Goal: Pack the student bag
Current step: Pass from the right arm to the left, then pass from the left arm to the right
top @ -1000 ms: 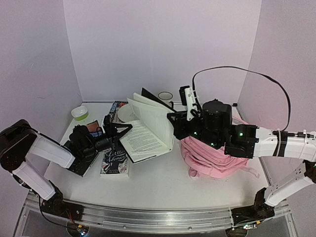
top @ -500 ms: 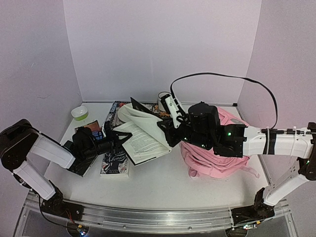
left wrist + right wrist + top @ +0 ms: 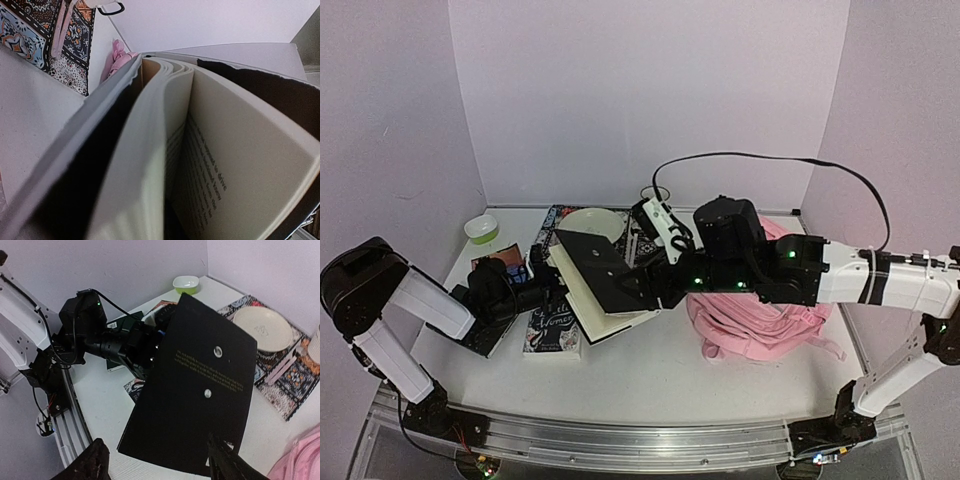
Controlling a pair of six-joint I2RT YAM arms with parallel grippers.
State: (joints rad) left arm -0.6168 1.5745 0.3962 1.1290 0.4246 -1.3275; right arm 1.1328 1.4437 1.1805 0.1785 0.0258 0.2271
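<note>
between lilac walls (image 3: 650, 90), bag (image 3: 760, 335) on table (image 3: 650, 375)

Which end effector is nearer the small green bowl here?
Left. The left end effector is at the black book's left edge, near the green bowl; the right end effector is at the book's opposite side, farther off.

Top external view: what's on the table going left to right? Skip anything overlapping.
green bowl → paperback → black book → pink bag
</note>
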